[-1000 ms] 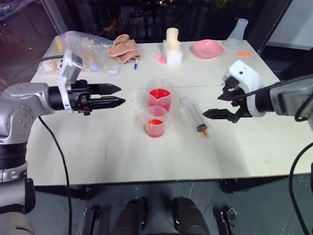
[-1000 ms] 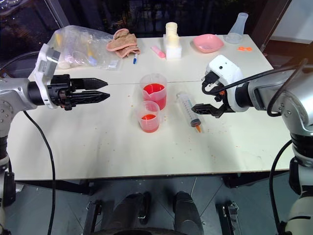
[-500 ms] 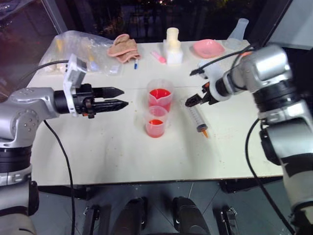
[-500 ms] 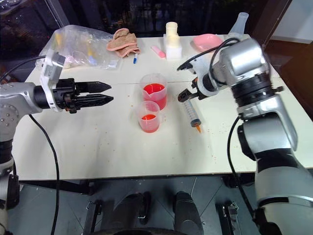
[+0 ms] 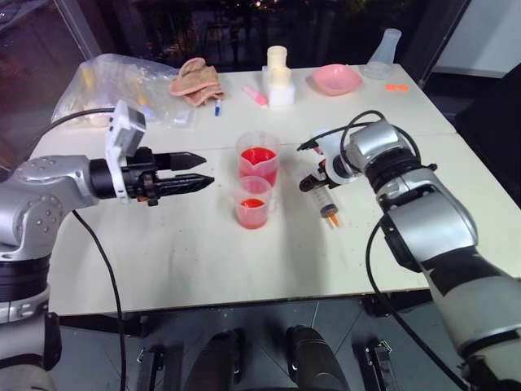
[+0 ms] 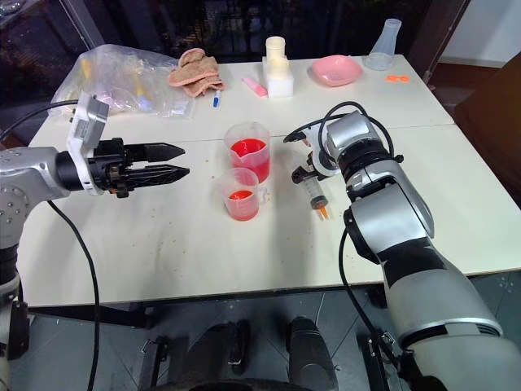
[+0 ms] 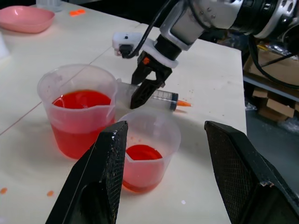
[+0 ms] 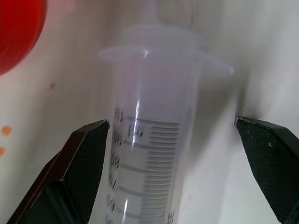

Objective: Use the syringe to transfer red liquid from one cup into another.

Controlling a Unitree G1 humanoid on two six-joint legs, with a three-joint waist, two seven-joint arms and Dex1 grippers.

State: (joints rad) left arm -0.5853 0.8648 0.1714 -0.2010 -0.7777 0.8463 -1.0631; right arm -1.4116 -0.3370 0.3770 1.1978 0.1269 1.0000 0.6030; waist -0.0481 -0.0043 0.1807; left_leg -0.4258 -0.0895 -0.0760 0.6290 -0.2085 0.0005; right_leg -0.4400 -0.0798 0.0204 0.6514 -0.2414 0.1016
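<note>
Two cups (image 5: pixel 253 203) of red liquid (image 5: pixel 258 155) wait mid-frame as the right gripper (image 7: pixel 148 84), a little further right a second ago, now hangs over the syringe (image 5: pixel 321 195) lying flat just right of them, jaws spread either side of the barrel, not yet closed. Pickup looks imminent. At left, the left gripper (image 5: pixel 192 169) holds open and empty. Legible writing: only the barrel's graduation numerals.

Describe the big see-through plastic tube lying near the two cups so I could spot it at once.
Find the two clear plastic cups of red liquid mid-table; just to their right the large clear plastic syringe lies flat on the white table. Its open right gripper straddles it. Unlike the cups, it is long, marked with black lines, and orange-tipped.
</note>
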